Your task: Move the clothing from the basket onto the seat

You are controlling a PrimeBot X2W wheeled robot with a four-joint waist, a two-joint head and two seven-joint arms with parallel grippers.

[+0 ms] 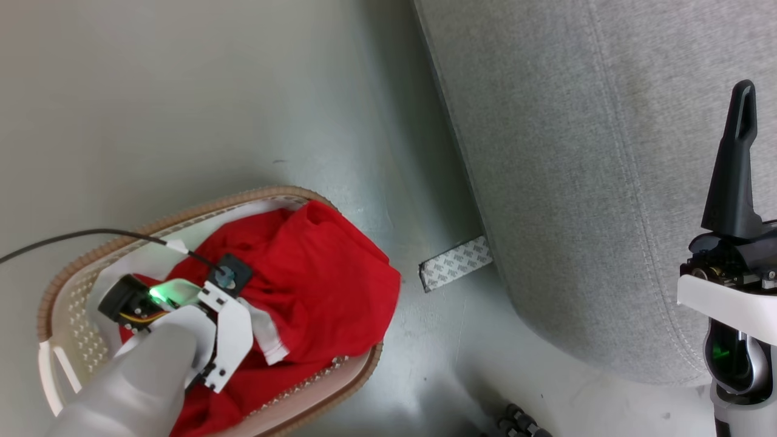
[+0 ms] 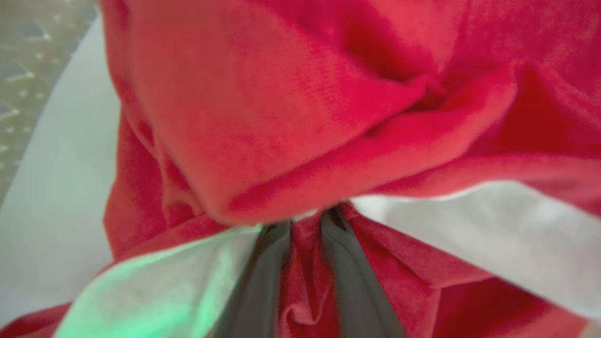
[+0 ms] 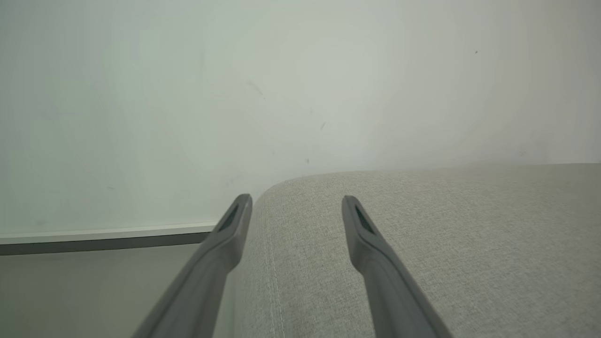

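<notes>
lower left of the head view: the basket (image 1: 71,268), white with little holes and a brown rim, down on the floor (image 1: 243,91). inside it, piled up high and hanging a bit over the right rim, the clothing (image 1: 322,273), bright red with white bands. not on the seat yet.

down into that pile from above, the left gripper (image 2: 307,224), aimed at the top of the heap, the easy part to grab. in the left wrist view, two dark fingers (image 2: 256,281) close together with a fold of red cloth squeezed between them, and a white band on each side. looks like a firm pinch, good for lifting the whole bunch at once.

right side of the head view: the seat (image 1: 576,182), big, grey and soft, near the basket with a strip of floor and a small patterned strip (image 1: 455,264) between. lots of grey top showing, so plenty of room to drop the clothing.

at the seat's rounded edge in the right wrist view, the right gripper (image 3: 296,202), fingers wide apart and holding nothing, well away from the basket, likely so as not to bump the other arm.

next job, most likely: up high enough to clear the brown rim, then over to the right. a worry: soft cloth slipping out, or a loose end snagging on the rim and dragging the light basket along.
</notes>
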